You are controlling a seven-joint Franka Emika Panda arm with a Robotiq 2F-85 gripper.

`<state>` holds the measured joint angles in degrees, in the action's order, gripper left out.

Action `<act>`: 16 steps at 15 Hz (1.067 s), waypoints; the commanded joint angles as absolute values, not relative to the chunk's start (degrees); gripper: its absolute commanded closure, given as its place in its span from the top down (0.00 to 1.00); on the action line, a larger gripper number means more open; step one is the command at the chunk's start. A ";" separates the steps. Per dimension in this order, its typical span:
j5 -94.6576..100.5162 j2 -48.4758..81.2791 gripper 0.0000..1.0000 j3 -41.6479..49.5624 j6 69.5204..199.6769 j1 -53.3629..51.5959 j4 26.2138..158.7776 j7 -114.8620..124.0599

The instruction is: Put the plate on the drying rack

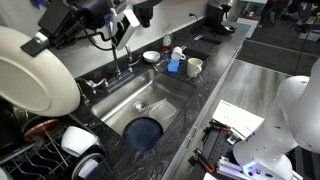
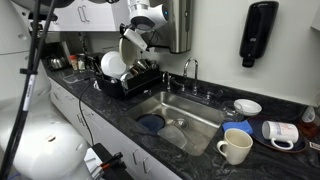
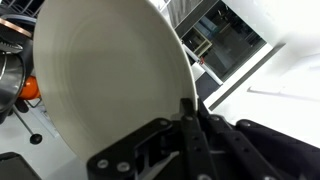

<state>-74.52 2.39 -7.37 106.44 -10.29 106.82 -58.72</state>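
The plate (image 3: 105,90), pinched only at its rim between our gripper's (image 3: 190,106) fingers, could pivot loose onto the drying rack (image 2: 135,82) below.

Exterior cameras, findings: in an exterior view the camera sits high at the drying rack (image 1: 30,160) end, looking down along the counter over the sink (image 1: 125,100) toward the mug (image 1: 194,67). In an exterior view the camera sits low at the opposite end, mug (image 2: 235,147) nearest, facing the drying rack (image 2: 135,82). Both exterior views share sink, drying rack and plate (image 1: 35,70). The wrist view is close up; the plate (image 3: 100,90) fills most of it.
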 commanded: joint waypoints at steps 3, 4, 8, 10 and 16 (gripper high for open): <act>-87.07 1.20 0.01 -11.41 117.60 -12.75 109.76 -55.68; -88.38 1.18 0.01 -12.30 120.40 -13.58 109.99 -54.72; -87.99 1.27 0.01 -16.06 132.50 -17.37 110.36 -48.00; -87.69 1.08 0.01 -17.47 137.90 -18.81 110.86 -44.75; -87.22 4.39 0.01 -18.74 149.13 -20.29 111.30 -41.56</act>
<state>-87.13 2.58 -18.40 144.55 -20.18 111.03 -42.17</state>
